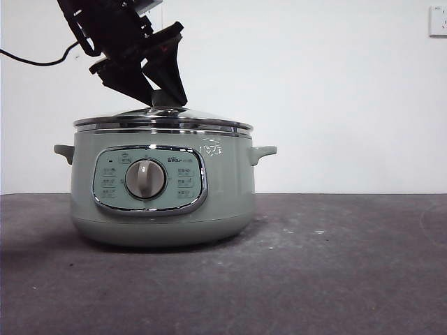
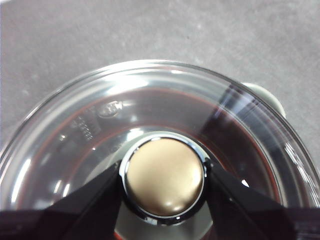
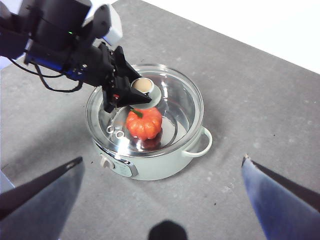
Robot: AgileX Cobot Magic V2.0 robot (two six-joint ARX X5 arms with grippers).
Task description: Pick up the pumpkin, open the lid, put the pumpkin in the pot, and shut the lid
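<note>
The sage-green pot [image 1: 160, 202] stands on the grey table with the glass lid [image 1: 164, 120] seated on its rim. The orange pumpkin [image 3: 144, 123] lies inside the pot, seen through the lid [image 3: 180, 100] in the right wrist view. My left gripper [image 1: 164, 94] comes down from the upper left, and its jaws press on both sides of the lid's knob [image 2: 164, 180]. My right gripper [image 3: 162, 159] is open and empty, high above the table and well clear of the pot [image 3: 155, 165]. The pumpkin is hidden in the front view.
The pot's dial [image 1: 145, 179] and control panel face the front camera. A side handle [image 2: 265, 92] sticks out past the lid's rim. A black cable [image 1: 35, 61] hangs behind at the upper left. A wall socket [image 1: 438, 21] is at the top right.
</note>
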